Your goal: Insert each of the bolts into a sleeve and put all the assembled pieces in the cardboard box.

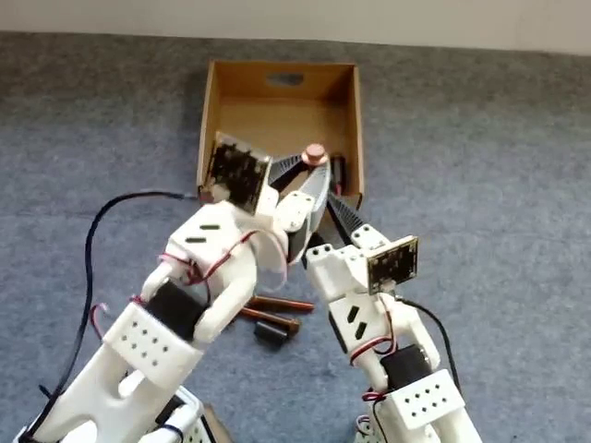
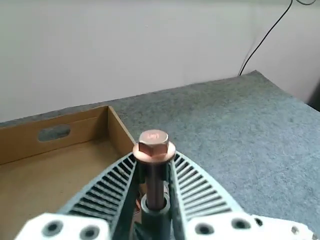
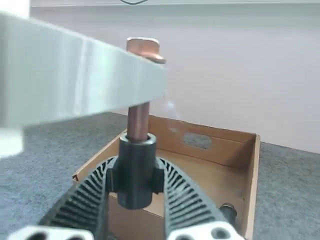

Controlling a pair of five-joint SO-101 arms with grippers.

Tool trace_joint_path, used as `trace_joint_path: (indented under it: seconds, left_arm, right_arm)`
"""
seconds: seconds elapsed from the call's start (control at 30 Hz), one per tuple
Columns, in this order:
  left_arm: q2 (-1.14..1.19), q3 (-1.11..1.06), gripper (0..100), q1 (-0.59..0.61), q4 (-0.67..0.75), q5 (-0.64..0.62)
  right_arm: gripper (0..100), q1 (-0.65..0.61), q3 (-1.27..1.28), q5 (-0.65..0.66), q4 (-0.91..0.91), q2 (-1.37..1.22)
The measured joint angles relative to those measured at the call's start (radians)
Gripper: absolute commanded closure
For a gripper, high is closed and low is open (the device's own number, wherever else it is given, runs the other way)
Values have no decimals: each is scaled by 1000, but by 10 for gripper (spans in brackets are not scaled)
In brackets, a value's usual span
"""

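Right gripper (image 3: 134,165) pinching black sleeve (image 3: 134,187). Left gripper (image 2: 155,161) clamped on copper bolt (image 2: 154,182); shank tip in sleeve, judged not seated. Pair held over cardboard box (image 1: 211,120), 12 o'clock. One assembled piece (image 1: 339,172) inside, 4 o'clock corner. Loose bolts (image 1: 277,303) and spare sleeve (image 1: 270,334) at 6 o'clock: outstanding.

Grey carpeted surface (image 1: 499,138) runs back to a plain pale wall (image 2: 125,50)

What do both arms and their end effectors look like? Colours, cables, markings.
The left arm and right arm are white plastic shells over black motors, with red wires at the joints, loose black cables and hole patterns near the base. The left end effector and right end effector have dark ribbed fingers.
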State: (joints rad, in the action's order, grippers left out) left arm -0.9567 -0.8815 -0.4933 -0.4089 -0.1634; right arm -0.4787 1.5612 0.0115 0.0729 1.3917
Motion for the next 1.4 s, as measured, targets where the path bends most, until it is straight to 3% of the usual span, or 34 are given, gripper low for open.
trace_joint_path:
  seconds: [0.4,0.6,1.1,1.4]
  left_arm:
    - [-117,-130,991,23,-6,0]
    - [-127,-175,854,48,-5,-2]
    - [-149,-184,860,68,-8,-2]
    - [-321,-186,809,68,-129,5]
  right_arm:
    - [993,-2,0,0,0,2]
    - [993,-6,2,0,0,0]
    - [993,-2,2,0,-2,0]
    - [993,-2,0,0,-2,0]
